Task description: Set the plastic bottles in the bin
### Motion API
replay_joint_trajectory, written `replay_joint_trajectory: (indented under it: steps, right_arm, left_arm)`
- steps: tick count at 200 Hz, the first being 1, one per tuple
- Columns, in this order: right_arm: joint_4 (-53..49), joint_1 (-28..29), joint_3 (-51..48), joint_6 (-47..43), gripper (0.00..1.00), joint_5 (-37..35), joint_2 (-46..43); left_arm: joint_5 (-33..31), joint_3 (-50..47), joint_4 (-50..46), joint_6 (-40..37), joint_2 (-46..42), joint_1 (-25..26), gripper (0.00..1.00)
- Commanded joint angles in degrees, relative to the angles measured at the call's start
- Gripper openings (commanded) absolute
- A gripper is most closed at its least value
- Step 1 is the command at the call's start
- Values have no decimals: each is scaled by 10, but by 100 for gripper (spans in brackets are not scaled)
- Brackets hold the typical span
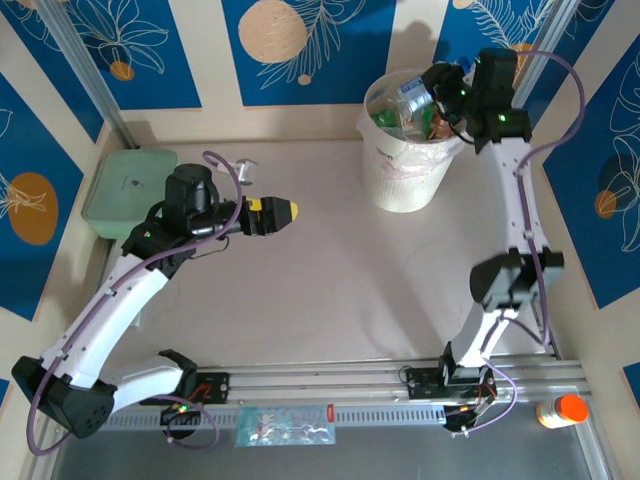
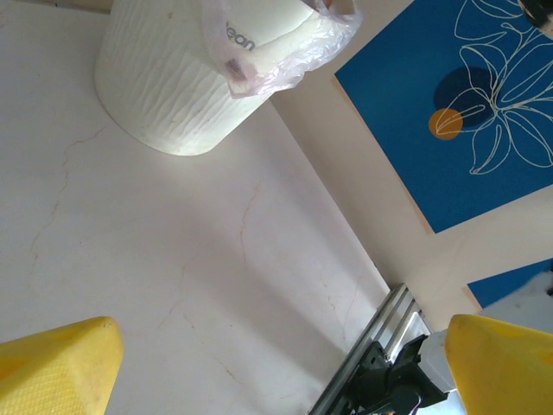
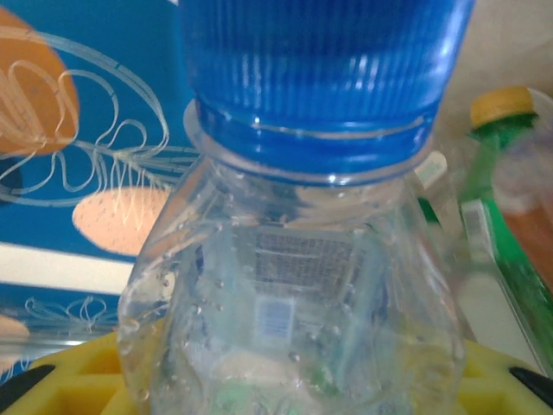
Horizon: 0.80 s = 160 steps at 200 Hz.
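Left arm: I see it bent at the elbow and reaching right across the counter (image 1: 330, 290), with its tool (image 1: 278, 212) held level above the surface and pointing toward the bin (image 1: 405, 175). In the left wrist view the two yellow fingers (image 2: 52, 367) stand far apart at the frame corners, so the tool is spread with nothing between them.

Right arm: it stands tall and folds forward at the top, placing its tool (image 1: 430, 97) over the bin mouth. That tool pinches a clear bottle (image 3: 294, 285) with a blue cap, and the yellow fingers (image 3: 73, 376) press on its upper body. The bottle is above the bin's contents, not on the counter.

Count:
- One bin, holding a jumble of bottles I cannot number.
- One green bottle (image 3: 497, 207) with a yellow cap, lying inside it.
- One pale green box (image 1: 130, 188) at the left wall.
- One orange-capped bottle (image 1: 562, 410) past the near rail on the right.
- One small camera mounted on the left arm.

Room: the bin sits close to the far wall, right of centre. Open counter lies between the left tool and the bin. The rail (image 1: 400, 375) bounds the near edge.
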State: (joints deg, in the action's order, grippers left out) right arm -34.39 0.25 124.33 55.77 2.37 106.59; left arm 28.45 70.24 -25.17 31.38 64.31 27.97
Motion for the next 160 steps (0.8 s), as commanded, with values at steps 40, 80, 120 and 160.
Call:
replay_joint_trajectory:
  steps: [40, 80, 120, 160]
  right_arm:
    - [-120, -5, 299, 74, 48, 15, 223]
    - [-101, 5, 306, 90, 50, -8, 256]
    - [-106, 8, 299, 88, 57, 5, 272]
    - [-110, 0, 293, 93, 70, 9, 271]
  left_arm:
    - [-2, 26, -12, -17, 19, -7, 95]
    - [3, 31, -6, -18, 29, -8, 96]
    - [5, 39, -8, -21, 37, -9, 96]
    - [4, 43, -9, -22, 39, -10, 96]
